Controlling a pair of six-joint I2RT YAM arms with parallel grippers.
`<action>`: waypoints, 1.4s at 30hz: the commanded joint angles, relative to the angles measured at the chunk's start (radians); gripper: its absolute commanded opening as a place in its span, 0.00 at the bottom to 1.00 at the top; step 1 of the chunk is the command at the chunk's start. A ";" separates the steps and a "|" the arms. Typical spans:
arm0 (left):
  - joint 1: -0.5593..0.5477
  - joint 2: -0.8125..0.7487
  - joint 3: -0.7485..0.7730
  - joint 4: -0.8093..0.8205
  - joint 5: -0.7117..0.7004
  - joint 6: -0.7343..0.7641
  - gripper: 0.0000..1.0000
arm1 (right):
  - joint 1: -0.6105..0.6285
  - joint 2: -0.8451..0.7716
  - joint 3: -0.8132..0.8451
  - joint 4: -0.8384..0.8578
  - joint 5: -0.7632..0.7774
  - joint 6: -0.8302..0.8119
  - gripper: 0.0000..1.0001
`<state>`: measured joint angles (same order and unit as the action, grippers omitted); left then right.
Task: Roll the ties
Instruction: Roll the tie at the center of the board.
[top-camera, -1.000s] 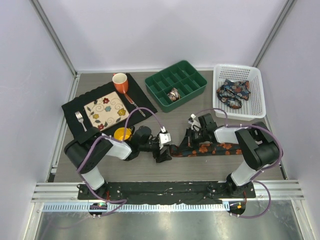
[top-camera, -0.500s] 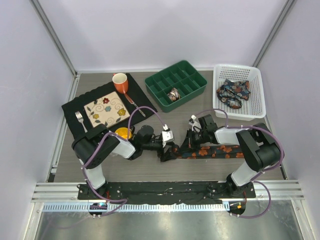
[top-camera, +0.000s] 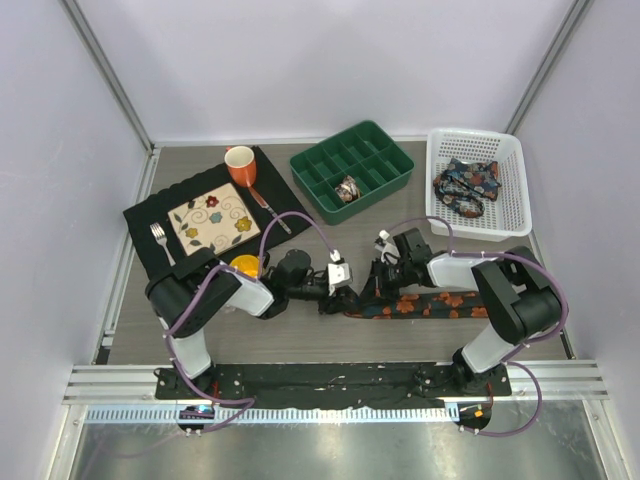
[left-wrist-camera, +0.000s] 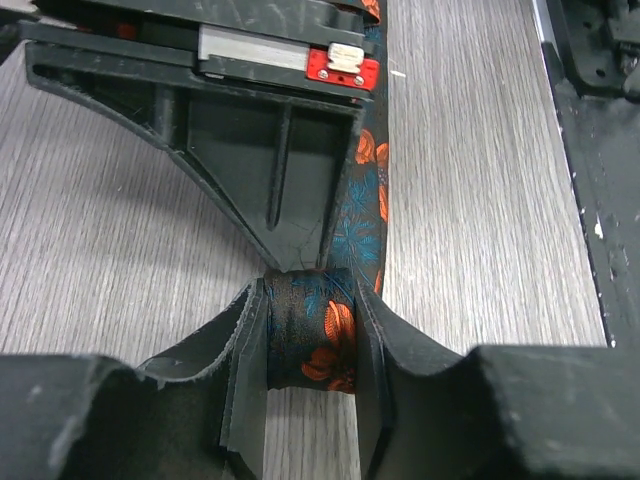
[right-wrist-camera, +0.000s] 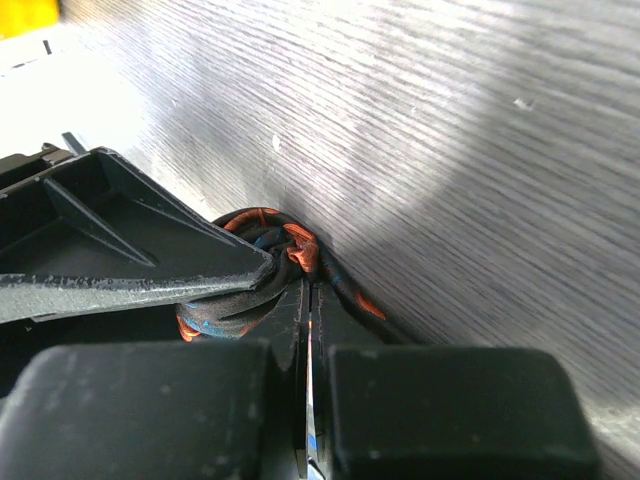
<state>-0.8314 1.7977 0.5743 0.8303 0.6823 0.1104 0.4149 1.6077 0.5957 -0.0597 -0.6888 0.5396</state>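
A dark tie (top-camera: 432, 300) with orange flowers lies flat in front of the arms, and its left end is wound into a small coil (left-wrist-camera: 312, 335). My left gripper (top-camera: 338, 292) grips that coil, one pad pressed against each side (left-wrist-camera: 310, 340). From the coil the flat strip (left-wrist-camera: 365, 190) runs away under the right gripper's black finger (left-wrist-camera: 270, 150). My right gripper (top-camera: 373, 284) meets the coil from the other side. Its jaws (right-wrist-camera: 312, 290) are shut, with the tie's fabric (right-wrist-camera: 262, 275) pinched at their tips. The left gripper's finger (right-wrist-camera: 130, 250) crosses in front.
A green divided tray (top-camera: 333, 142) at the back holds one rolled tie (top-camera: 347, 188). The white basket (top-camera: 512, 190) on the right holds more ties (top-camera: 465, 185). A black placemat (top-camera: 150, 215) carries a plate, fork and orange mug (top-camera: 240, 161). A yellow object (top-camera: 245, 266) sits by the left arm.
My left gripper has moved right up to the right gripper and closed on the coiled end of the tie. The right gripper has stayed shut, shifting slightly left.
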 joint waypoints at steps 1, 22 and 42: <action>-0.003 -0.021 -0.065 -0.126 0.005 0.100 0.28 | 0.010 -0.029 0.030 -0.185 0.199 -0.066 0.02; 0.018 0.002 -0.036 -0.178 -0.089 0.049 0.01 | 0.019 -0.125 0.053 -0.344 0.225 0.045 0.14; 0.089 -0.110 0.108 -0.392 0.292 0.274 0.04 | -0.004 0.075 0.070 -0.289 0.327 0.017 0.15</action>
<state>-0.7456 1.7180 0.6510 0.6239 0.8879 0.2474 0.4225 1.6176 0.7036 -0.3946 -0.6003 0.5995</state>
